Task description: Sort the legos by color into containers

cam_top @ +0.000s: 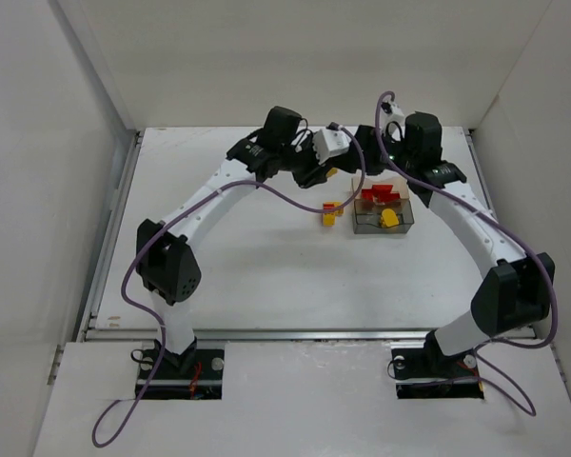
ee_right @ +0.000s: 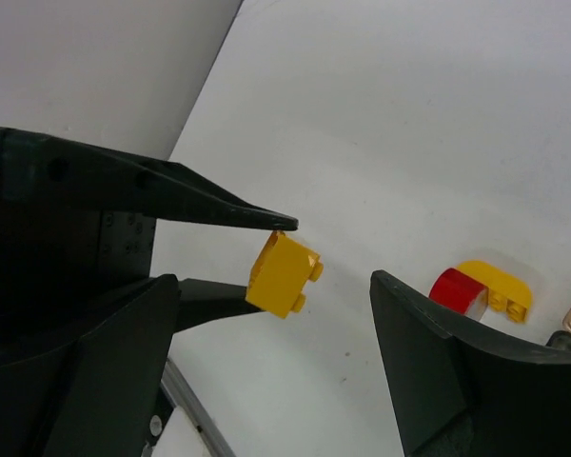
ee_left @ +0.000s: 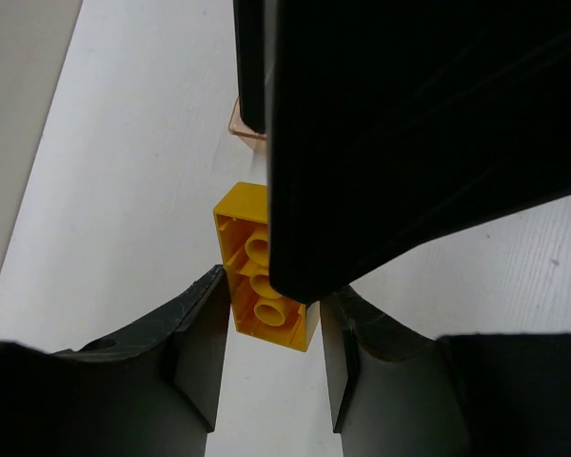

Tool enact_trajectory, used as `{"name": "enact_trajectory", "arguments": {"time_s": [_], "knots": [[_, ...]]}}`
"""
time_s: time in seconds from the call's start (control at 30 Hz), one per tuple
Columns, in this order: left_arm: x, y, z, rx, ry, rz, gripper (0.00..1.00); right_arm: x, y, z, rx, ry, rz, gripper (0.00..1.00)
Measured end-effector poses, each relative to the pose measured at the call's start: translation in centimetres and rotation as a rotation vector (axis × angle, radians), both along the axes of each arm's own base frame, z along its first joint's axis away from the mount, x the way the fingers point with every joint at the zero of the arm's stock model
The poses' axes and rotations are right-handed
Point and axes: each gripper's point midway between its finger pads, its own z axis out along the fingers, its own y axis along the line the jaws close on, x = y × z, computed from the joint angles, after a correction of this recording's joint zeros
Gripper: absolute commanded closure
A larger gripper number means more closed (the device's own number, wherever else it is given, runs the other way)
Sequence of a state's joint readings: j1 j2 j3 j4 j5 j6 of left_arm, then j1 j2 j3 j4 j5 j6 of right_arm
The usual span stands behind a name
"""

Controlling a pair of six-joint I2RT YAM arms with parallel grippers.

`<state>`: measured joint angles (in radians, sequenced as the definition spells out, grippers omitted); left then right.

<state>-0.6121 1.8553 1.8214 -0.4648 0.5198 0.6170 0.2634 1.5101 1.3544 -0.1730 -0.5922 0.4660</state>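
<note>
My left gripper (ee_left: 271,333) is shut on a yellow brick (ee_left: 265,286), pinched at its fingertips with the hollow underside facing the camera. The right wrist view shows the same brick (ee_right: 284,274) held above the table between my left gripper's thin fingers (ee_right: 219,205). My right gripper (ee_right: 285,324) is open and empty, its jaws wide on either side of that brick. From above, both grippers meet behind the trays, the left (cam_top: 322,176) and the right (cam_top: 369,152). The tan tray (cam_top: 367,190) holds red bricks. The clear tray (cam_top: 409,221) holds a yellow brick (cam_top: 388,219).
A loose yellow and red brick pair (cam_top: 331,211) lies left of the trays, and also shows in the right wrist view (ee_right: 481,288). A tan tray corner (ee_left: 244,124) shows beyond the held brick. White walls enclose the table at the back and on both sides.
</note>
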Motion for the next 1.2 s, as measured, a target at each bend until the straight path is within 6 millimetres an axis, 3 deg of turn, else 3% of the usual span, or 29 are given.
{"name": "enact_trajectory", "arguments": {"time_s": [0.27,0.53,0.63,0.67,0.7,0.87,0.9,0.93,1.03,1.2], "knots": [[-0.3,-0.7,1.8,-0.038,-0.006,-0.008,1.0,0.4,0.8,-1.1,0.008,0.037,0.011,0.2],[-0.4,-0.6,1.5,-0.022,0.004,0.013,1.0,0.8,1.6,-1.5,0.03,0.064,0.045,0.78],[0.1,-0.3,1.5,-0.013,-0.002,0.049,1.0,1.1,1.7,-1.7,0.038,0.073,0.059,0.88],[0.2,-0.2,1.4,-0.009,0.001,0.06,1.0,1.1,1.8,-1.8,0.04,0.075,0.068,0.98],[0.2,-0.1,1.3,-0.004,0.002,0.067,1.0,1.1,1.9,-2.0,0.043,0.077,0.076,1.0],[0.3,-0.1,1.1,0.013,0.0,0.103,0.53,1.3,2.0,-2.0,0.048,0.073,0.085,1.0],[0.4,-0.1,1.1,0.017,-0.008,0.113,0.1,1.3,1.9,-2.0,0.049,0.073,0.083,1.0],[0.7,-0.1,1.1,0.019,-0.024,0.12,0.0,1.3,1.7,-2.0,0.049,0.075,0.079,1.0],[1.0,0.0,0.6,0.027,-0.029,0.15,0.0,1.3,0.5,-2.3,0.045,0.081,0.047,1.0],[1.4,0.8,-0.7,0.057,-0.015,0.205,0.0,2.4,-6.0,-2.9,-0.015,0.076,-0.154,1.0]]}}
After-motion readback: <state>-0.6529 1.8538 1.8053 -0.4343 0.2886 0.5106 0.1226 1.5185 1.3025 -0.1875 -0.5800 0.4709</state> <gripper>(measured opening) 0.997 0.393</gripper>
